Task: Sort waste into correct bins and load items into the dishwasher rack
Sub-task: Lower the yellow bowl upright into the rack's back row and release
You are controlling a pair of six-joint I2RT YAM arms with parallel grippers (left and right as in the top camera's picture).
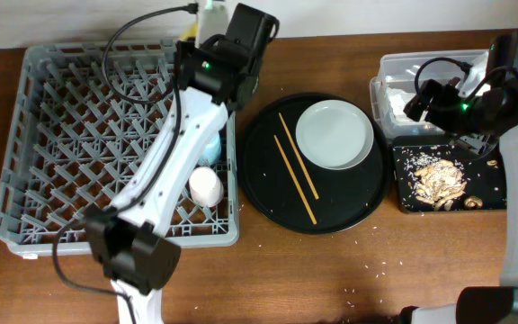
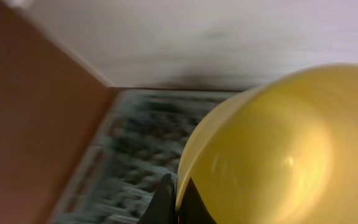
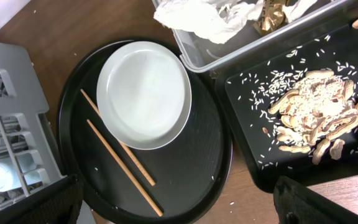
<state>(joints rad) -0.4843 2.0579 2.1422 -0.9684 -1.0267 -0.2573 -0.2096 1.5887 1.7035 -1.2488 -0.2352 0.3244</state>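
Observation:
My left gripper (image 1: 234, 36) is over the far right corner of the grey dishwasher rack (image 1: 61, 135). In the left wrist view it (image 2: 178, 202) is shut on the rim of the yellow bowl (image 2: 284, 149). A light-blue cup (image 1: 212, 144) and a white cup (image 1: 207, 186) sit in the rack. The grey plate (image 1: 334, 133) and two chopsticks (image 1: 295, 166) lie on the round black tray (image 1: 268, 198). My right gripper (image 1: 421, 99) is open and empty above the clear tub's front edge. The napkin (image 3: 210, 15) lies in the clear tub (image 1: 389, 65). Rice and brown scraps (image 1: 439, 175) lie in the shallow black tray (image 1: 412, 200).
The plate (image 3: 143, 93) and chopsticks (image 3: 120, 155) also show in the right wrist view, with the rack's corner (image 3: 11, 74) at the left. Loose rice grains lie on the wooden table (image 1: 376, 270) in front of the trays.

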